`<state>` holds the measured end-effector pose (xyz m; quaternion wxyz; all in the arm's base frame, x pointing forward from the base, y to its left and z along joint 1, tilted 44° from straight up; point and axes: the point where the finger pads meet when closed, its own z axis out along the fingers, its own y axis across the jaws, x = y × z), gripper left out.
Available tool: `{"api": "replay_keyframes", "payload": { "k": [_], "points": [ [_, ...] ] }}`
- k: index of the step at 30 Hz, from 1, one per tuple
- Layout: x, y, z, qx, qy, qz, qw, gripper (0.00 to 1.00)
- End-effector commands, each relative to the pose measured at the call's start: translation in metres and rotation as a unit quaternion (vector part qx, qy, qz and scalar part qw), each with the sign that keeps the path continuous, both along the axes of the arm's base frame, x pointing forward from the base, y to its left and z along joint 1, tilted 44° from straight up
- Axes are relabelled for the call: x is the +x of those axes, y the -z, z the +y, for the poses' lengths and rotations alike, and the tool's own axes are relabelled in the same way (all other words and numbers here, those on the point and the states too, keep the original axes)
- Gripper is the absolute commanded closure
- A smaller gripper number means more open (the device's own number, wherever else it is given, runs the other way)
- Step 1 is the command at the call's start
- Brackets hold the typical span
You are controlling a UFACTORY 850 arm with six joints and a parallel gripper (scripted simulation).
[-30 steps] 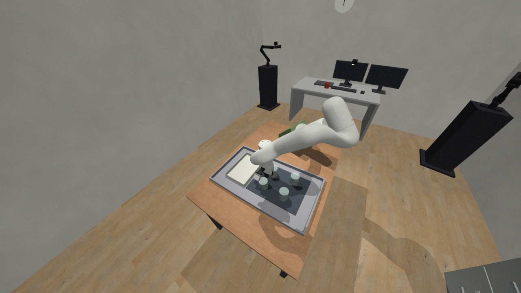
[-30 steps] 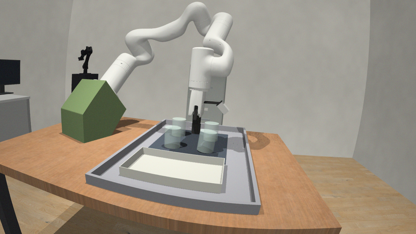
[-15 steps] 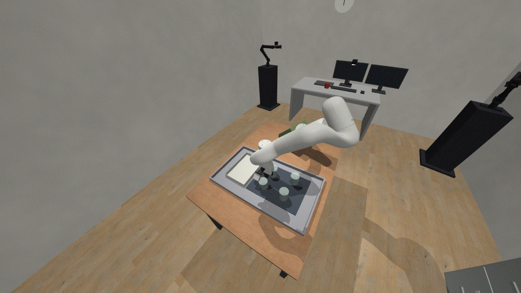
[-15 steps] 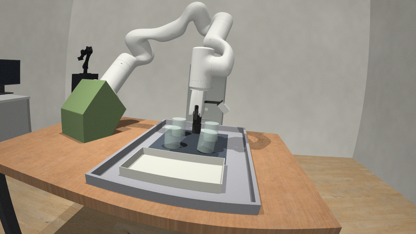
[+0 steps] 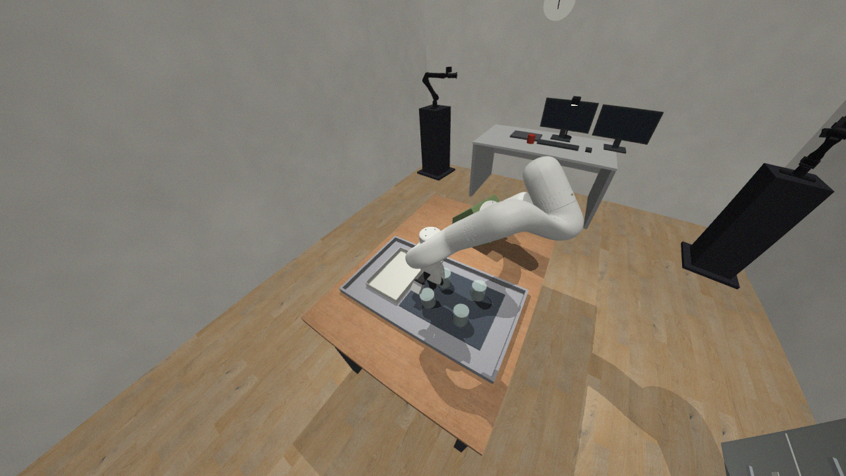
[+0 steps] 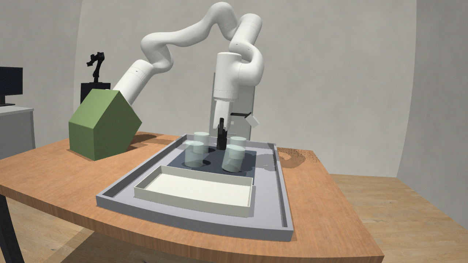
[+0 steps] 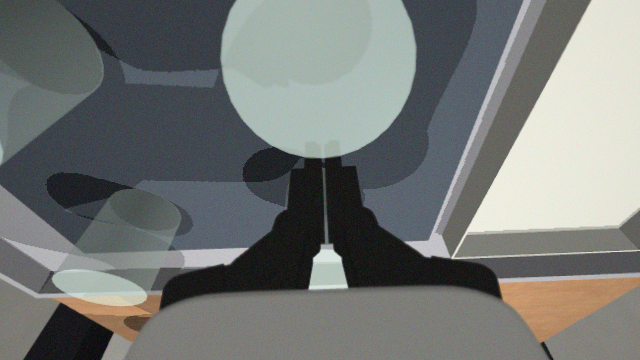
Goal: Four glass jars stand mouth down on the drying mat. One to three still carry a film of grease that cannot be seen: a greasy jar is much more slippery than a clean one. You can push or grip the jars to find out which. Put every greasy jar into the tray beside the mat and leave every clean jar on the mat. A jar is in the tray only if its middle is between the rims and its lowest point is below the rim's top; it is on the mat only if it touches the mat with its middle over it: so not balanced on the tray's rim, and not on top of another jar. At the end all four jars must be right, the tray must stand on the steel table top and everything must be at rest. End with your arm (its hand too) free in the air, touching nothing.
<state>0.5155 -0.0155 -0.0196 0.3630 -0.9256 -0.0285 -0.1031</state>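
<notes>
Because grease needs finding, the clenched black pincer [image 5: 435, 285] [image 6: 221, 147] [image 7: 323, 163], gripping nothing, apparently push-tests the leaning pale-green glass jar [image 5: 427, 298] [image 6: 233, 160] [image 7: 320, 100] on the dark mat [image 5: 490, 307] [image 6: 249, 163] [image 7: 175, 125]. Next: judge slip, ease off.

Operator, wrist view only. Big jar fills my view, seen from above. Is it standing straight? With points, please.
Observer: No. In the exterior view the jar [image 5: 427, 298] [image 6: 233, 159] [image 7: 319, 75] at your fingers [image 5: 436, 286] [image 6: 221, 148] leans, its top away from the green block [image 5: 473, 211] [image 6: 98, 124].

Operator: I only get a corner of the tray. Any jar in it?

Observer: None. The exterior view shows the whole tray floor, and no jar is in the tray [image 5: 393, 275] [image 6: 196, 189] [image 7: 560, 150].

Operator: I make out three jars. Where's the fourth?

Observer: On the mat [image 5: 467, 334] [image 6: 215, 160] [image 7: 160, 125], near the tray: the fourth jar [image 5: 445, 277] [image 6: 193, 155] is on the green block's side of your leaning one.
</notes>
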Motion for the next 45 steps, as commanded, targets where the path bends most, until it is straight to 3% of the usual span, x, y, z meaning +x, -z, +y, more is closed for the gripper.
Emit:
{"api": "replay_keyframes", "payload": {
  "k": [1,12,45],
  "points": [
    [0.001,-0.001,-0.001,0.000,0.000,-0.001,1.000,1.00],
    [-0.023,0.011,0.005,0.000,0.000,-0.001,1.000,1.00],
    [-0.023,0.011,0.005,0.000,0.000,-0.001,1.000,1.00]
  ]
}}
